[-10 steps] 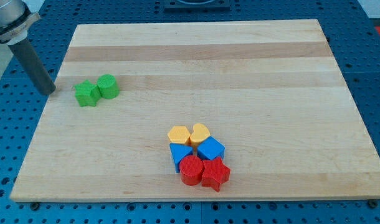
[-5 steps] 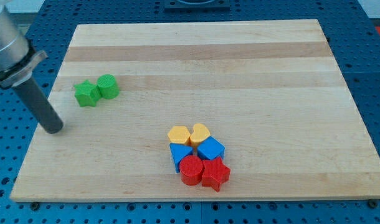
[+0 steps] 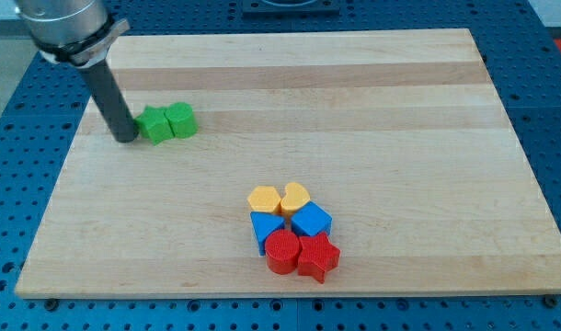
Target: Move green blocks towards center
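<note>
My tip (image 3: 127,138) at frame's left, touching green star block (image 3: 154,125); green cylinder (image 3: 180,120) just beside it. Desk (image 3: 354,110) centre open to their right. Obstacle cluster lower centre: yellow, blue, red blocks (image 3: 292,229).

Pale wooden tabletop (image 3: 354,101) filling most of the view, made of lengthwise planks with slightly differing tones, grain running left to right. Under and around it, blue perforated base plate (image 3: 547,110) with a regular grid of small holes, showing along the view's left, right and bottom edges. Dark grey fixture (image 3: 290,5) at the view's top, middle, cut off by the frame. Even, soft lighting, weak shadows only. No walls, floor or windows showing.
</note>
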Robot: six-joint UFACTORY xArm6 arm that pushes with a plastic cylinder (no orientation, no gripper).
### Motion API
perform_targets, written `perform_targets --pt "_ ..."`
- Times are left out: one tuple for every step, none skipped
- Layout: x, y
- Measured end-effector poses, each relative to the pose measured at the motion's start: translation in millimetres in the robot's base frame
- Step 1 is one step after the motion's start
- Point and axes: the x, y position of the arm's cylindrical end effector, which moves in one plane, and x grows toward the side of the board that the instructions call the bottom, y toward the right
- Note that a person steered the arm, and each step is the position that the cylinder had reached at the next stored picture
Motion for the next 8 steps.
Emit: perform_targets --pt "-18 17" --pt "-21 18" --pt "13 7" --pt "38 21" --pt "23 70" --pt "5 101" --pt "3 109" --pt "18 109"
